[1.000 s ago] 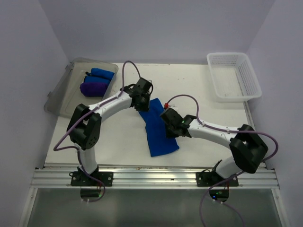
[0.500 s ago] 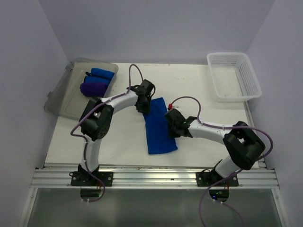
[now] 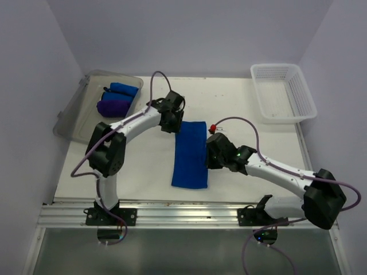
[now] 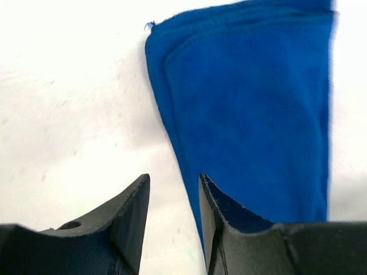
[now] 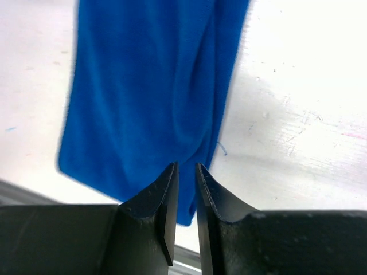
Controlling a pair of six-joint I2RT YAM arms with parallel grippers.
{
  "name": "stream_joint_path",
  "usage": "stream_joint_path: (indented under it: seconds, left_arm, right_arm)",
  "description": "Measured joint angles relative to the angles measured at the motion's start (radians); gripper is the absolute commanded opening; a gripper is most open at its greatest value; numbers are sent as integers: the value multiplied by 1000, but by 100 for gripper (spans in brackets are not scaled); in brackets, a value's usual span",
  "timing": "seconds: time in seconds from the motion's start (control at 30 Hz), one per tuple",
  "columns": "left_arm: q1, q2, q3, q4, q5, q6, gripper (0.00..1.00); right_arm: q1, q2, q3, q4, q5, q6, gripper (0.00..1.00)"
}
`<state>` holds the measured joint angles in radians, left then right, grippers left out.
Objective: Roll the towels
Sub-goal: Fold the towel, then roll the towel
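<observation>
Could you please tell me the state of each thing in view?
blue towel: unrolled, flat on the table.
left gripper: jaws open at the towel's edge.
right gripper: jaws nearly closed; grip unclear.
clear bin: holds rolled towels.
white basket: empty.

No readable writing in any view.

We find no letters, numbers, brand marks or signs on the left tool (image 4: 172, 192), the right tool (image 5: 186, 172), the blue towel (image 3: 190, 153) ahead of them, or the bench (image 3: 137, 166) beneath them. The faint specks on the bench just beside the right tool form no characters.
</observation>
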<state>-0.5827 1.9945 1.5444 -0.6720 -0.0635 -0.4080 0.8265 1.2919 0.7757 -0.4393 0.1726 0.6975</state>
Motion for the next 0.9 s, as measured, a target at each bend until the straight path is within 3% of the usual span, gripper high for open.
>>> stream_joint_path:
  seconds: [0.23, 0.33, 0.6, 0.9]
  left_arm:
    - [-25, -455, -268, 46, 31, -83, 38]
    - [-84, -565, -428, 113, 80, -161, 34]
    - [-214, -537, -790, 337, 251, -353, 30]
    - [-227, -492, -855, 444, 279, -421, 28]
  right_arm:
    - [33, -114, -14, -3, -69, 11, 18]
    - [67, -114, -55, 6, -97, 29, 17]
    - [79, -39, -162, 48, -139, 66, 17]
    - [84, 22, -182, 82, -138, 81, 13]
